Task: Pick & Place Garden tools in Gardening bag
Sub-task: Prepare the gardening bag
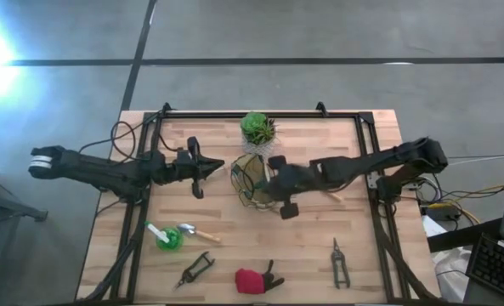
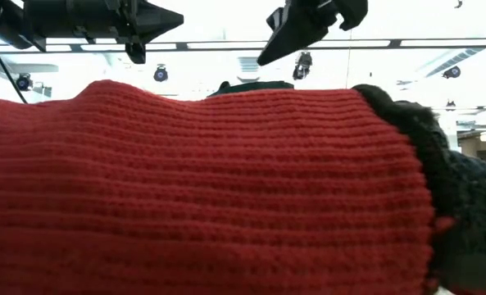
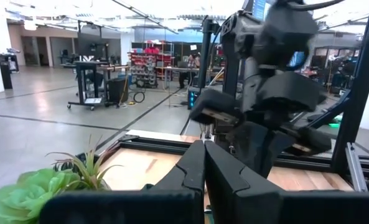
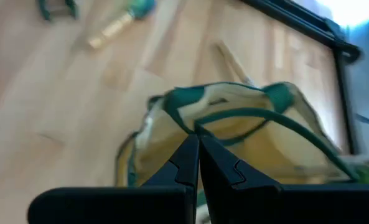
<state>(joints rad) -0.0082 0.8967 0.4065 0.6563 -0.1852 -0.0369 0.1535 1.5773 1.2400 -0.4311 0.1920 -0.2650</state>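
Note:
The gardening bag [image 1: 248, 178] stands open on the table's middle, tan with green trim and loop handles [image 4: 259, 118]. My right gripper [image 1: 265, 181] is shut and slants down over the bag's mouth [image 4: 234, 149]. In the low view its tips [image 2: 261, 61] hang a little above the bag's top [image 2: 251, 84]. My left gripper [image 1: 221, 166] is shut, level, left of the bag. On the near table lie a green-and-white tool [image 1: 162, 236], a trowel [image 1: 197, 231], two pruners [image 1: 195, 268] [image 1: 340, 262] and a red-and-black item [image 1: 255, 280].
A green plant in a white pot [image 1: 257, 129] stands just beyond the bag. A wooden stick [image 4: 231, 59] lies on the table beside the bag. The red-and-black item [image 2: 202, 188] blocks most of the low view. A black frame [image 1: 260, 113] rims the table.

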